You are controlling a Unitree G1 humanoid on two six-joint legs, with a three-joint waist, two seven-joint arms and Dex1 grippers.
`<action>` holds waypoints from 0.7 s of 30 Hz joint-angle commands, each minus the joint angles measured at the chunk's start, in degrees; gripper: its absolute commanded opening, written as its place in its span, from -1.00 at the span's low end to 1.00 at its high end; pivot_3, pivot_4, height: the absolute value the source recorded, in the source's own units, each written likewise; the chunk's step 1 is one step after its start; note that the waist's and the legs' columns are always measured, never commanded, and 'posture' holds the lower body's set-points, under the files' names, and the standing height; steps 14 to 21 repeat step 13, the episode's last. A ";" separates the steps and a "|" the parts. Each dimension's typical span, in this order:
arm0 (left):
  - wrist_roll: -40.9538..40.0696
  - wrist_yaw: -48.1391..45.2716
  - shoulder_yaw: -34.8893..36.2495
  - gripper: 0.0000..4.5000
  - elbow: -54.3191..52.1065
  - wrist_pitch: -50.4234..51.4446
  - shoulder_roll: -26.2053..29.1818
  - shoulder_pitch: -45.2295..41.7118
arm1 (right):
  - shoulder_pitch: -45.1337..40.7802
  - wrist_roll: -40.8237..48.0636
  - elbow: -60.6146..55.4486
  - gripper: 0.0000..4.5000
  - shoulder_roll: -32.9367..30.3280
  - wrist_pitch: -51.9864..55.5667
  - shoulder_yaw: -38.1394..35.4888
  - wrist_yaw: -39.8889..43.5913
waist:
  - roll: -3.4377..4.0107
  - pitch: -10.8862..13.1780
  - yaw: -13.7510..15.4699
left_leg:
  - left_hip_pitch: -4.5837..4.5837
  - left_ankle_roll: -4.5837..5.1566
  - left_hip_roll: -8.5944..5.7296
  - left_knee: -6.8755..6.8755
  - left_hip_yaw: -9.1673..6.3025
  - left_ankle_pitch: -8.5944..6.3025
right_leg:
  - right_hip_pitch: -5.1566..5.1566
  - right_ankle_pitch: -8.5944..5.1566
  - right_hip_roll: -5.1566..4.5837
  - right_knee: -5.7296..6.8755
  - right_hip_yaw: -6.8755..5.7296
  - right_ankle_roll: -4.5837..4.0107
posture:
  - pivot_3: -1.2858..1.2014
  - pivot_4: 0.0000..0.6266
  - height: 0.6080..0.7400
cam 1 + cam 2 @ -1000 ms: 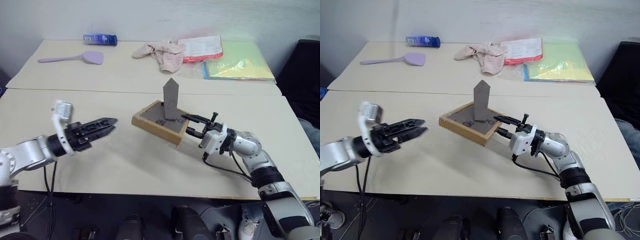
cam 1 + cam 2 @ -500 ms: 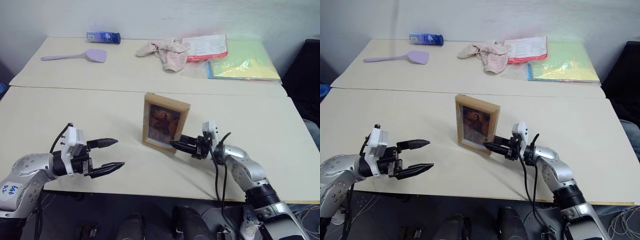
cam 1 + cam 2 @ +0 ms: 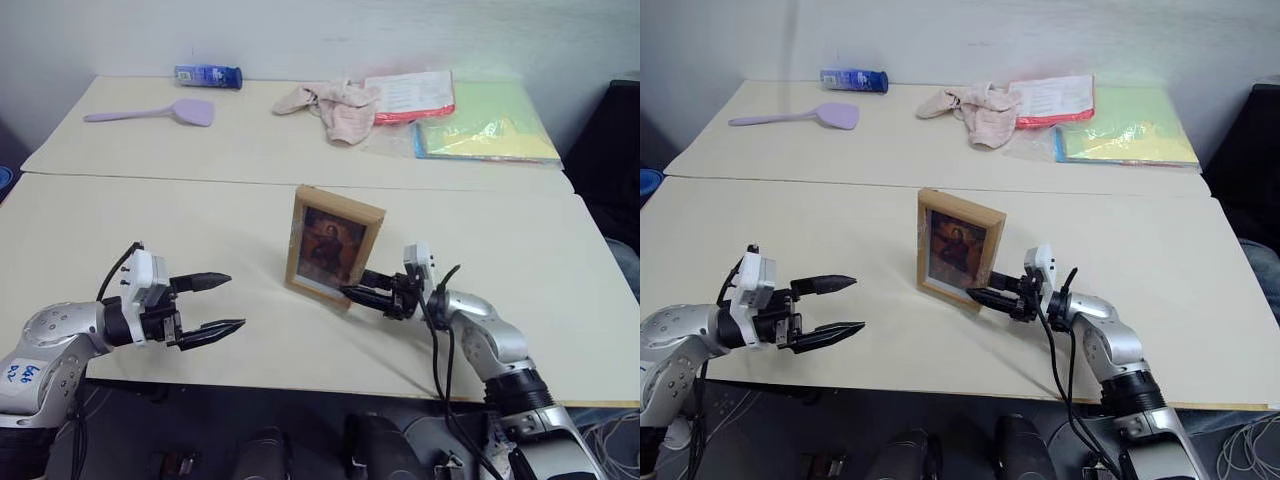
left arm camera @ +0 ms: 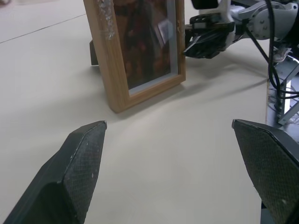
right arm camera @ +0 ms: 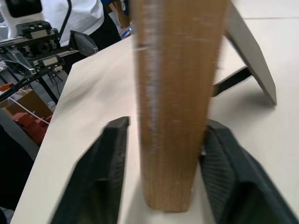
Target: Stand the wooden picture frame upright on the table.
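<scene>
The wooden picture frame stands upright in the middle of the table, portrait facing me, its stand propped behind it. My right gripper is at the frame's lower right corner. In the right wrist view its fingers straddle the wooden edge, and one of them stands clear of the wood. My left gripper hovers open just above the table, left of the frame and apart from it, with nothing between its fingers.
On the far table lie a purple spatula, a blue bottle, a pink cloth, a red-edged packet and green and yellow folders. A seam joins the two tables. Both arms reach over the near table edge.
The frame, held tilted with its back up a second ago, now stands upright. My right gripper's fingers have spread off its edge. My left gripper has rolled and dropped a little.
</scene>
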 commanded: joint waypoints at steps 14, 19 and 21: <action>12.76 1.38 9.20 1.00 6.24 -17.02 -1.94 12.17 | 12.82 -10.16 -2.34 0.98 -17.21 -28.06 -14.09 12.54 | -0.01 0.00 0.14 | 0.07 0.07 0.00 -0.03 0.03 -0.06 | 0.09 0.00 0.00 -0.28 -0.02 0.01 | 0.03 -0.52 1.00; 12.76 1.38 9.20 1.00 6.24 -17.02 -1.94 12.17 | 12.82 -10.16 -2.34 0.98 -17.21 -28.06 -14.09 12.54 | -0.01 0.00 0.14 | 0.07 0.07 0.00 -0.03 0.03 -0.06 | 0.09 0.00 0.00 -0.28 -0.02 0.01 | 0.03 -0.52 1.00; 12.76 1.38 9.20 1.00 6.24 -17.02 -1.94 12.17 | 12.82 -10.16 -2.34 0.98 -17.21 -28.06 -14.09 12.54 | -0.01 0.00 0.14 | 0.07 0.07 0.00 -0.03 0.03 -0.06 | 0.09 0.00 0.00 -0.28 -0.02 0.01 | 0.03 -0.52 1.00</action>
